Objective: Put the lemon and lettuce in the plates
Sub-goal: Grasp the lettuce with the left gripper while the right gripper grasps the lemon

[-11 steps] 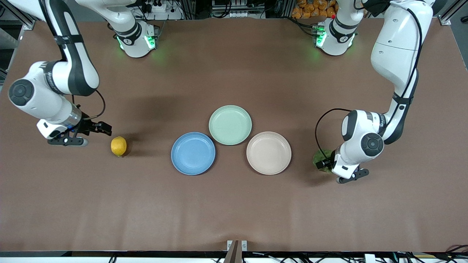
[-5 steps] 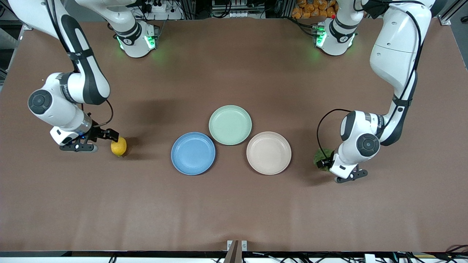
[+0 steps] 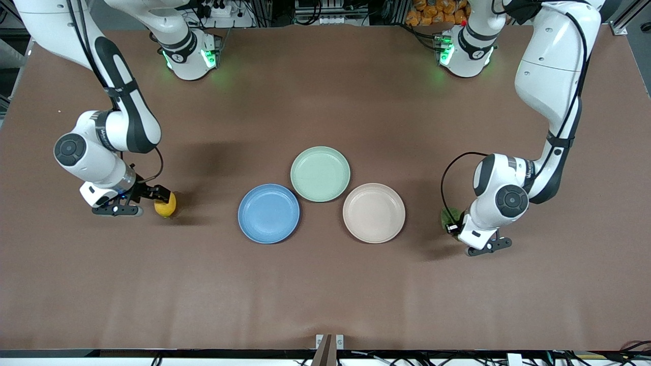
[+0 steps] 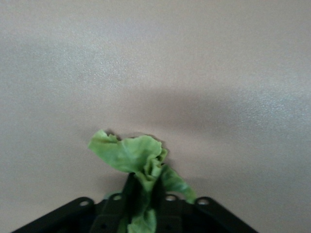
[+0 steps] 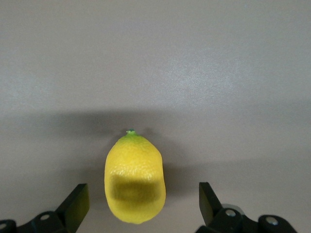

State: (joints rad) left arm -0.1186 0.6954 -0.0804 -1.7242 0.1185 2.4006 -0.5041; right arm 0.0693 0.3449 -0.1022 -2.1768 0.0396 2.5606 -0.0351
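Spread wide on either side of the lemon [image 5: 134,177], the jaws of the right gripper [image 3: 155,195] have not yet closed; in the right wrist view the two fingers [image 5: 75,204] stand clear of the fruit's flanks with table showing between. Over the past second this gripper has travelled from a spot well short of the fruit to just above it, so a grasp looks ready to begin. The lemon sits on the brown table [image 3: 325,284] toward the right arm's end, well apart from the blue plate [image 3: 268,213].

At the left arm's end, the left gripper [image 3: 452,227] is clamped on the lettuce [image 4: 133,158], the leaf bunched between its fingers and fanning out past the tips in the left wrist view. In the same second the visible green patch beside that gripper has shrunk and the wrist has shifted slightly, which suggests the leaf is gathered and about to be lifted. The lettuce lies near the beige plate [image 3: 374,212], between it and the left arm's wrist.

Both plates sit empty near the table's middle, side by side, with a mint-green plate [image 3: 320,173] close to them, farther from the front camera. Neither item has reached a plate, so the task is judged to be at its early picking stage, with the carrying and setting down yet to come.
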